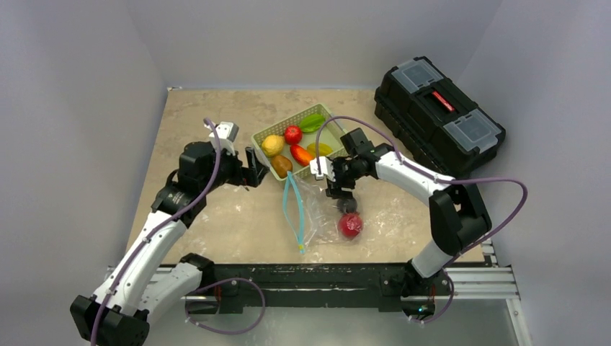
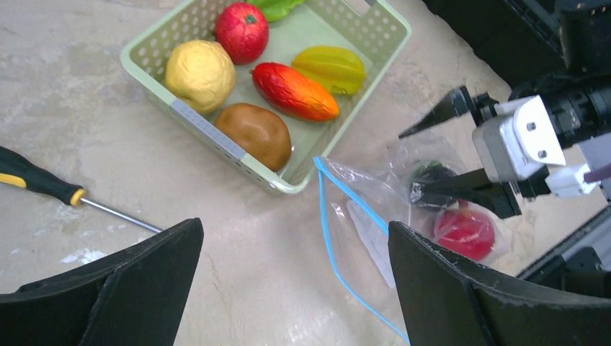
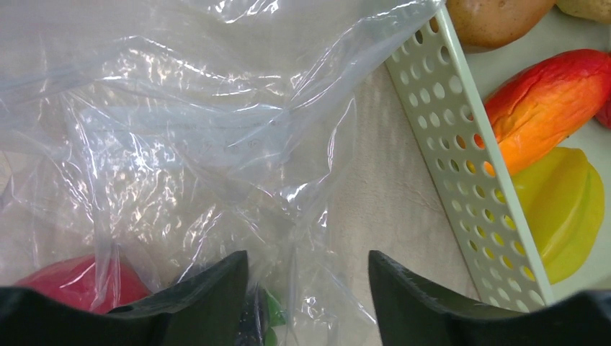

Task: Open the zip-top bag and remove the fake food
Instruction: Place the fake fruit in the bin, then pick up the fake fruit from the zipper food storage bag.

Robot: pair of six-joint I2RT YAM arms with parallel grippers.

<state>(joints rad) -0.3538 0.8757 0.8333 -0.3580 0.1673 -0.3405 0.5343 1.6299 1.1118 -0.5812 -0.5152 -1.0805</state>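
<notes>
Colour rundown: the clear crinkly plastic zip-top bag (image 2: 364, 209) has a light-blue zipper strip, and a glossy red round plastic fruit (image 2: 465, 233) shows through it. The pale green perforated plastic basket (image 2: 150, 52) has a lumpy yellow fruit (image 2: 200, 74), a red apple (image 2: 241, 31), an orange-red mango (image 2: 294, 91), a yellow starfruit (image 2: 330, 68) and a brown oval fruit (image 2: 253, 133). The screwdriver (image 2: 39, 185) has a black-and-yellow handle. The table (image 2: 252, 245) is mottled beige.

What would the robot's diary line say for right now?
left gripper: open, beside basket | right gripper: open, over zip-top bag | red fruit: inside bag
</notes>
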